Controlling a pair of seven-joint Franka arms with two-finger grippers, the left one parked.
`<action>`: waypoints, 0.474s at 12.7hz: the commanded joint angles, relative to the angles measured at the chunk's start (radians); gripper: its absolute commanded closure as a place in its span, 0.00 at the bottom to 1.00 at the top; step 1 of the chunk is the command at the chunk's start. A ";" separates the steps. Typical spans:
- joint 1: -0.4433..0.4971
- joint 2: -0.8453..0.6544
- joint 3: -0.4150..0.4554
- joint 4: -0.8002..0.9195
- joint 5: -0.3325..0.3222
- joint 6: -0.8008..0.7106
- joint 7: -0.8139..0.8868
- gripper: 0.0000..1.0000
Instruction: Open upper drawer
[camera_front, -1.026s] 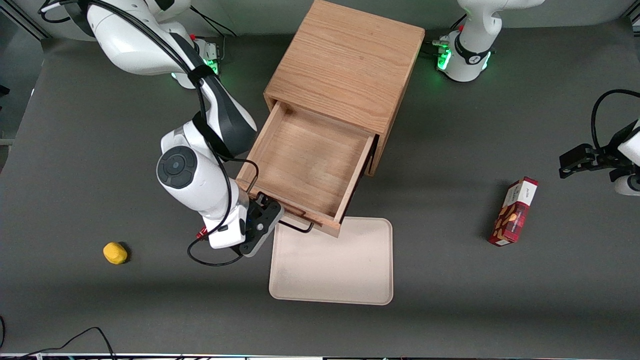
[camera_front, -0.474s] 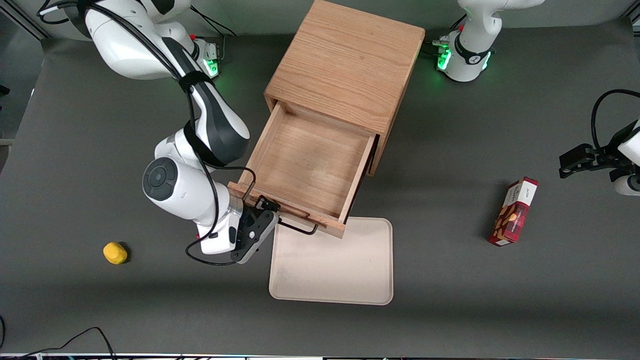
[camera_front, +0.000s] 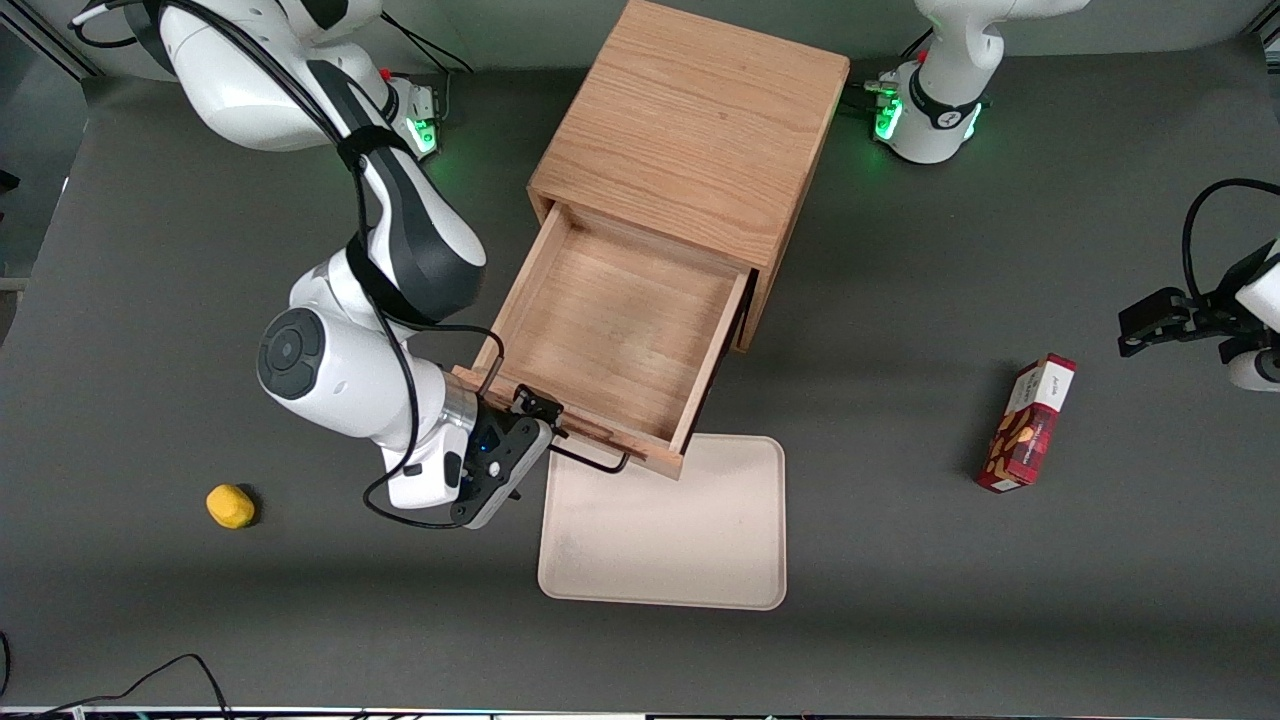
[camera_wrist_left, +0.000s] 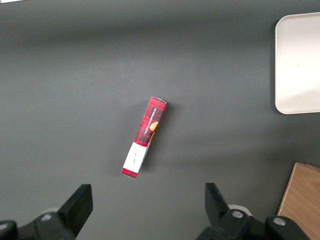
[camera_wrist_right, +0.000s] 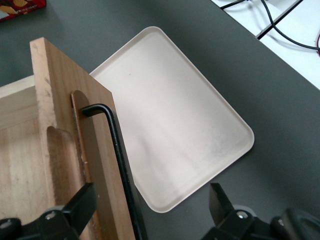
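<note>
The upper drawer of the wooden cabinet stands pulled far out, its shallow tray empty. Its thin black wire handle runs along the drawer front. My right gripper is at the end of the drawer front nearest the working arm. In the right wrist view the drawer front and the handle lie between the spread fingers of the gripper, which is open and grips nothing. The lower drawer is hidden under the open one.
A beige tray lies on the table just in front of the open drawer, also in the right wrist view. A yellow object lies toward the working arm's end. A red box lies toward the parked arm's end.
My right arm's wrist and hand have swung toward the working arm's end of the table while the fingers stay at the drawer front. The drawer stays pulled out, shifting only slightly.
</note>
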 joint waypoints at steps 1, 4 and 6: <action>-0.056 -0.104 0.008 -0.022 0.022 -0.083 0.066 0.00; -0.135 -0.258 -0.006 -0.147 -0.025 -0.153 0.071 0.00; -0.181 -0.347 -0.046 -0.218 -0.061 -0.212 0.088 0.00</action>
